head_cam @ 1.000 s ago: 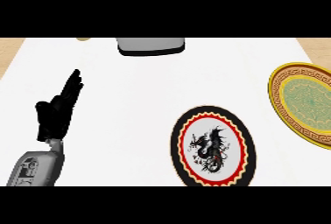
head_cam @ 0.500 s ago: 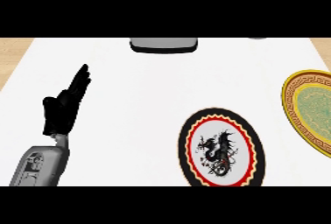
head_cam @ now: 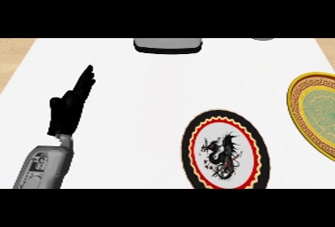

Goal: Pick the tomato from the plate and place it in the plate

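White table (head_cam: pixel 163 88) carries a dragon plate (head_cam: pixel 224 150) right of the left hand (head_cam: pixel 71 104) and a gold-rimmed plate (head_cam: pixel 314 113) farther right, the hand resting open, fingers straight.

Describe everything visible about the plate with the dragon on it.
The dragon plate is round, lying flat on the white counter at the lower middle right. It has a black outer rim, a red and yellow scalloped ring, and a white centre bearing a black dragon with red touches. Its finish looks glazed. Nothing rests on it, and no tomato shows. Its lower edge meets the view's bottom. Nothing touches it but the counter.
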{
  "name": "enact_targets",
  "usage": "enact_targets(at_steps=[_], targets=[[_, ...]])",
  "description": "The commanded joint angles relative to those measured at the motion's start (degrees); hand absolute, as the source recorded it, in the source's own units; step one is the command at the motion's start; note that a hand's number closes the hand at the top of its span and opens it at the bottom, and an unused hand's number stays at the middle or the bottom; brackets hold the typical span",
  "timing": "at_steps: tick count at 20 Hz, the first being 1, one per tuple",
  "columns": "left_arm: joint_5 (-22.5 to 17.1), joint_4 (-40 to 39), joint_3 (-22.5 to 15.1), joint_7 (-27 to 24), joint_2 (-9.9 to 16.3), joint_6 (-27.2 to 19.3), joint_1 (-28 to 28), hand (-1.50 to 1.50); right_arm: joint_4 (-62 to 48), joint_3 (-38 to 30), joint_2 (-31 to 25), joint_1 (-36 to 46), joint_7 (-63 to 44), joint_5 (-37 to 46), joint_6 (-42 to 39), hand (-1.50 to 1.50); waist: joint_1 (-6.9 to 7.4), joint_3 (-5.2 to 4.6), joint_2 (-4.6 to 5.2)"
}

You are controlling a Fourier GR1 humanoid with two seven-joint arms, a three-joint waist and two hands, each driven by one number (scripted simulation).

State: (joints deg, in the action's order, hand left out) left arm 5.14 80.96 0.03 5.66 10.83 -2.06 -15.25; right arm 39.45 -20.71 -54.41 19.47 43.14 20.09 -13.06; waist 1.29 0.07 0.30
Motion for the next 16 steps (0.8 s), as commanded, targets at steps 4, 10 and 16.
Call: enact_targets(at_steps=[4,10,16], targets=[[0.6,-0.4,0.3,-0.1,-0.4,-0.3,-0.6,0.0,-4.5,8.8,5.8,6.3,-3.1,11.7,11.5,1.5,-0.03,-0.01,0.05],[-0.7,-3.5,1.8,-1.4,0.1,1.5,-1.8,0.0,-14.4,10.6,11.4,12.1,-8.9,14.0,9.5,-1.5,-0.05,0.0,0.2],[1.9,0.5,-0.2,-0.9,-1.9,-0.7,1.0,0.0,-21.7,8.5,15.4,17.0,-6.8,12.9,10.7,-1.5,-0.1,0.03,0.05]])
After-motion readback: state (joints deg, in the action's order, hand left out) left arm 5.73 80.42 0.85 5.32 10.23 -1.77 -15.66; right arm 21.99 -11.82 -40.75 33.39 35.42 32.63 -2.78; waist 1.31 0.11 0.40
